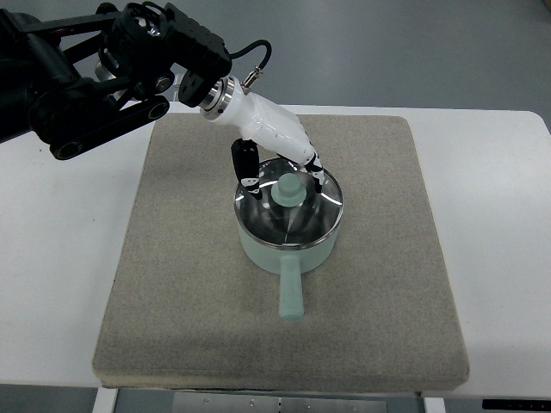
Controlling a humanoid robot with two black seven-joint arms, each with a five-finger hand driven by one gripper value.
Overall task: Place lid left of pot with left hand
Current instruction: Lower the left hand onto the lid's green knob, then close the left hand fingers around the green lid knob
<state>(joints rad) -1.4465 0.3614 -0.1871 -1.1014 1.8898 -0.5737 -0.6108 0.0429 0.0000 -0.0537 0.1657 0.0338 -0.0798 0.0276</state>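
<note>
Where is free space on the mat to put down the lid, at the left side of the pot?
The mat is bare between its left edge and the pot, a wide patch. The strip right of the pot is also free. It is crowded above the pot, where the left hand reaches over the lid, and in front, where the pot's handle sticks out.

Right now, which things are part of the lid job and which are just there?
Job: lid, still on the pot; left hand reaching over the lid knob.
Just there: grey mat, white table.
</note>
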